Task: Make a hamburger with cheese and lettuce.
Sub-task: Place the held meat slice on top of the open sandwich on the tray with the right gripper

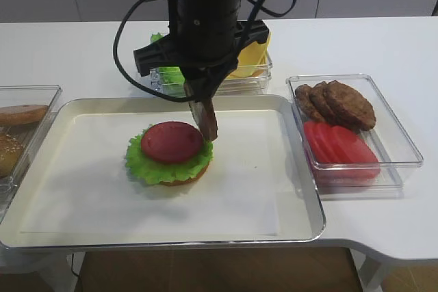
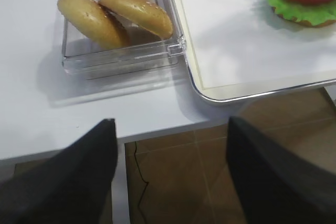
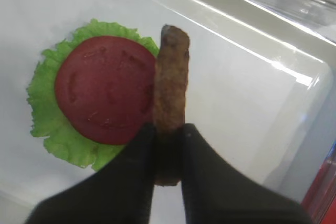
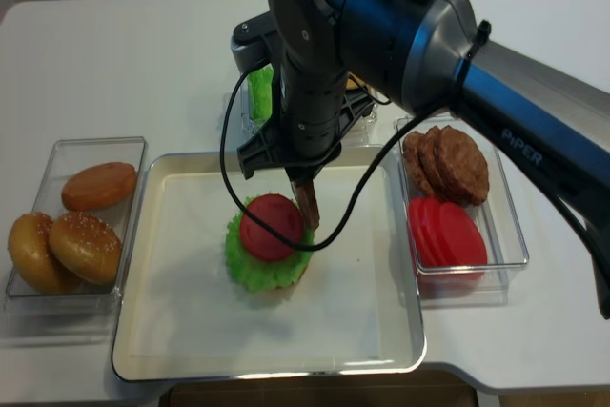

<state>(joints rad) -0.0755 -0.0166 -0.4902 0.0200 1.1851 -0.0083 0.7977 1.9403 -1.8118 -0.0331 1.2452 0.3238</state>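
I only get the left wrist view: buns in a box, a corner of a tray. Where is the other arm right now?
Observer: The right gripper hangs over the tray, shut on a brown patty held on edge.
Operator: Over the burger?
Observer: Beside it. The patty hangs at the right edge of the hamburger, whose top layer is a tomato slice.
Operator: Any more patties?
Observer: Yes, spare patties lie in a clear box right of the tray.

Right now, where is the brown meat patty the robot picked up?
The patty hangs on edge in the right gripper, just right of the tomato slice on the hamburger, above the tray.
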